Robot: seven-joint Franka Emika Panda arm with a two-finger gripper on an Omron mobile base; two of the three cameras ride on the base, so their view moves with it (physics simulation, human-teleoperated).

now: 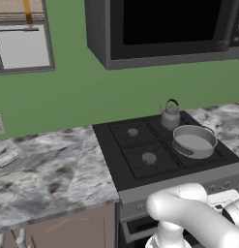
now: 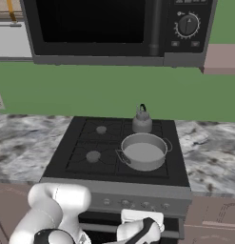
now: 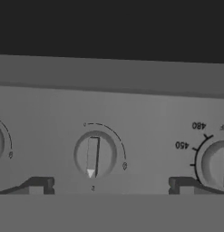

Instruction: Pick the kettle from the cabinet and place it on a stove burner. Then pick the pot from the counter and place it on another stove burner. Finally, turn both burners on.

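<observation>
jaws spread wide, empty, tips flanking a grey stove knob without touching. kettle on rear burner, pot on front burner, just beside it.

Grey kettle and pot, black cooktop, grey-white marbled counter.

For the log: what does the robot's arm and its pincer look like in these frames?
The arm is glossy white, built of thick rounded tubular segments with bulbous elbows, and dark joint sections show near its lower end. The hand is white with black trim. The pincer has two small dark grey, blocky fingertips with paler pads. No cables or markings are visible.
</observation>
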